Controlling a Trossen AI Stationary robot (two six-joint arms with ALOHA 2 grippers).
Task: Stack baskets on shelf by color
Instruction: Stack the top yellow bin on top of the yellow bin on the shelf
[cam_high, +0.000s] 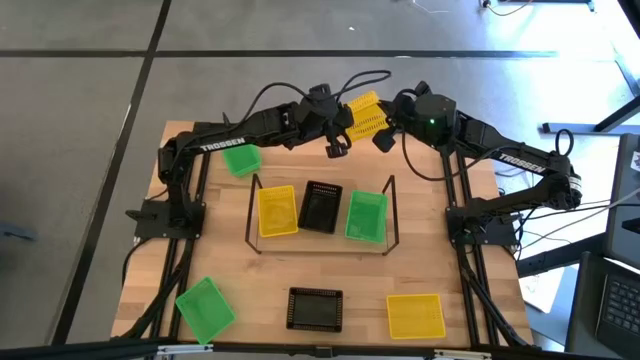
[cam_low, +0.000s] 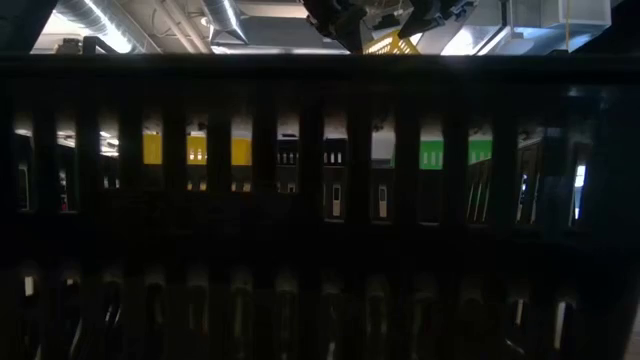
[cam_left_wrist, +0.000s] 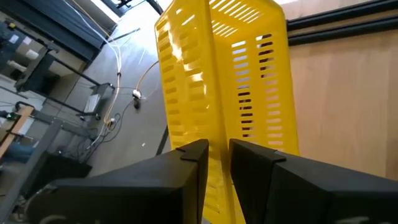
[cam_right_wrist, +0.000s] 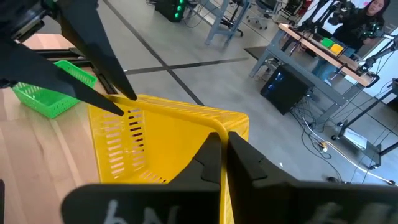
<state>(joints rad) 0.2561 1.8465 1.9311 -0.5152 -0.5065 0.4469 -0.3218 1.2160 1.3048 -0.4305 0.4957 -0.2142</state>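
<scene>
The right gripper grasps one yellow basket, lifted above the far edge of the table, behind the shelf. The left gripper comes from the left; its fingers stand a narrow gap apart, with a perforated wall of the basket between them, not yet pinched. The right gripper comes from the right, its jaws clenched tight on the basket's rim, as its wrist view shows.

The held basket is bright yellow plastic with rows of slots in its sides. It hangs tilted rather than flat, and in the high view its long axis runs slantwise, from near left to far right.

On the shelf three baskets sit in a row: a yellow one on the left, a black one in the middle, a green one on the right, each with its long axis running near to far. Another green basket lies far left on the table. Along the near edge lie a green basket, a black basket and a yellow basket
</scene>
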